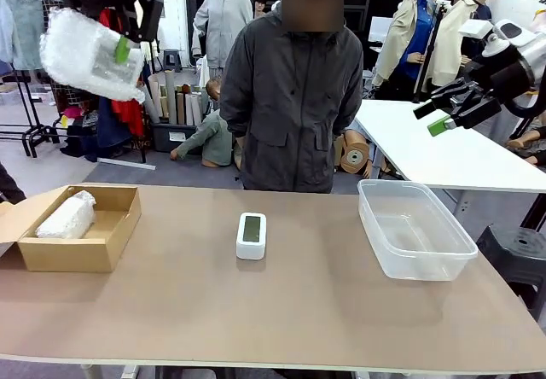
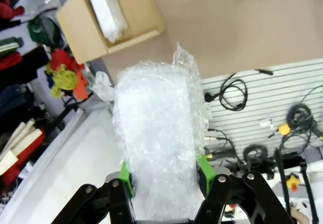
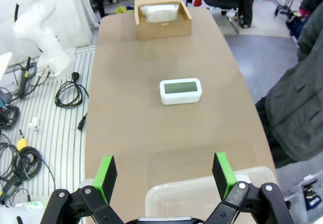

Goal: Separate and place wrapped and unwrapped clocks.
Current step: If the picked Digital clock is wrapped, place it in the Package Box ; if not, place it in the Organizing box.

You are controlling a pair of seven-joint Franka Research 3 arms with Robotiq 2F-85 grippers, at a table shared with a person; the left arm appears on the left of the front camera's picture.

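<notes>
Overhead, left claw (image 2: 165, 176) clamps a wrapped clock (image 2: 156, 128); right claw (image 3: 164, 169) gapes above the tub (image 3: 192, 199).

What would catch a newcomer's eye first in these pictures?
Most striking is the bubble-wrapped bundle held high in the air on the left side, clamped in the left pincer. On the table, a second bundle lies in a cardboard box at the left end. A bare white clock lies face up in the middle, and a clear tub stands at the right end.
</notes>
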